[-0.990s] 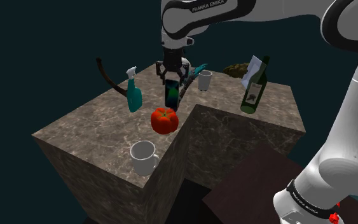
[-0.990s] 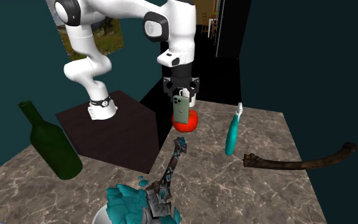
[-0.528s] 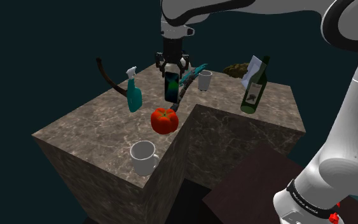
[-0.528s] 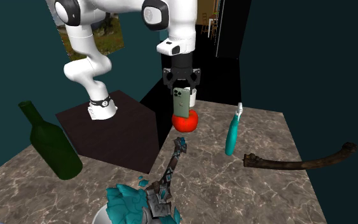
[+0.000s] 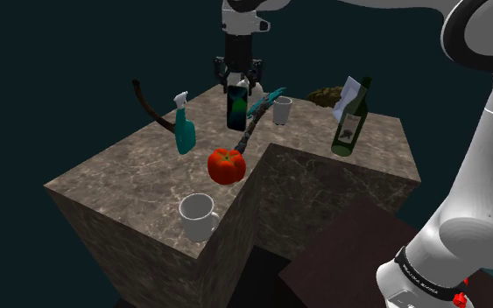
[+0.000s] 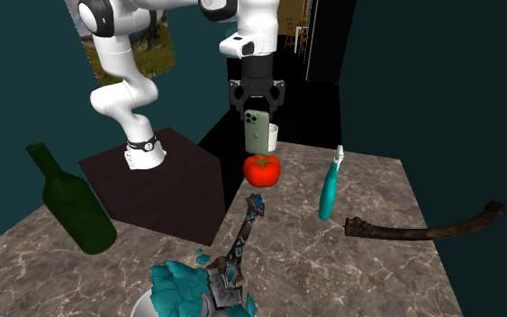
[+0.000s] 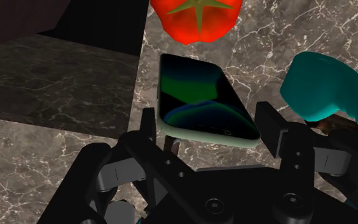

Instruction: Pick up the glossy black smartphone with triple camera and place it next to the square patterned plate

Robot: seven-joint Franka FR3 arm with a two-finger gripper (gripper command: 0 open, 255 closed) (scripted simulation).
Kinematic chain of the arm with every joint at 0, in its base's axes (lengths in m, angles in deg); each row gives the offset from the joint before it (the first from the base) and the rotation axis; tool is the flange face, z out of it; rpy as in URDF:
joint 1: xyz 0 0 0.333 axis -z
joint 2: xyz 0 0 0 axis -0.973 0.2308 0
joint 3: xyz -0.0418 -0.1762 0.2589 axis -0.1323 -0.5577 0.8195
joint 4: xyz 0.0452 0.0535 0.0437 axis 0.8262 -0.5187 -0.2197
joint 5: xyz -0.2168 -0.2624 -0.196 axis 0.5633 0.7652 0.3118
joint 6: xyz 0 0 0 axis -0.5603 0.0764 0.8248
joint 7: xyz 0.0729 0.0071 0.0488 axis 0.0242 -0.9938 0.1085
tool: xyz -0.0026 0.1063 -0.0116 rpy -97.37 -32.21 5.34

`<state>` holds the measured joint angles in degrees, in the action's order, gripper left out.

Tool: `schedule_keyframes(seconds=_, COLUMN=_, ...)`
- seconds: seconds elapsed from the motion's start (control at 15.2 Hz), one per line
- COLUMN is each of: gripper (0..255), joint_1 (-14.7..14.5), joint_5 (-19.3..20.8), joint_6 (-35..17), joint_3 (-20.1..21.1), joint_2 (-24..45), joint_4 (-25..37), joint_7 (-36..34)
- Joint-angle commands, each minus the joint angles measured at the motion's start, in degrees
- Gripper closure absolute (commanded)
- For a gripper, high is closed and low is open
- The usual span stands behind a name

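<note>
We are clamping the gripper (image 5: 237,87) on the phone's (image 5: 236,112) camera end. The phone is hanging straight below the fingers, long axis upright, in the air above the tomato (image 5: 226,164).

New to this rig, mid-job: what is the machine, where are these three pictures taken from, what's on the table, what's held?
It is a white robot arm with a black two-finger gripper. The shoulder view looks from beside its stand, the second exterior view faces it across the marbled table, the wrist view looks along the fingers. The gripper clasps a pale green smartphone, hanging upright roughly above a red tomato. Also on the table: a white mug, a teal spray bottle, a green wine bottle, a curved brown stick and a small white cup.
</note>
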<state>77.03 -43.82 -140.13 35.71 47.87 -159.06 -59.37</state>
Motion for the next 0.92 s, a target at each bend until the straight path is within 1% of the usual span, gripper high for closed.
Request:
schedule_keyframes(seconds=0.0, gripper=255, joint_1=-0.1, joint_5=0.1, joint_6=1.7, joint_3=0.0, joint_2=0.3, joint_4=1.9, joint_7=-0.1)
schedule_keyframes(seconds=0.46, gripper=255, joint_1=-0.6, joint_5=0.4, joint_6=7.8, joint_3=0.1, joint_2=1.9, joint_4=9.7, joint_7=-0.2)
schedule_keyframes(seconds=0.86, gripper=255, joint_1=-1.2, joint_5=1.0, joint_6=13.7, joint_3=0.2, joint_2=4.3, joint_4=17.9, joint_7=-0.3)
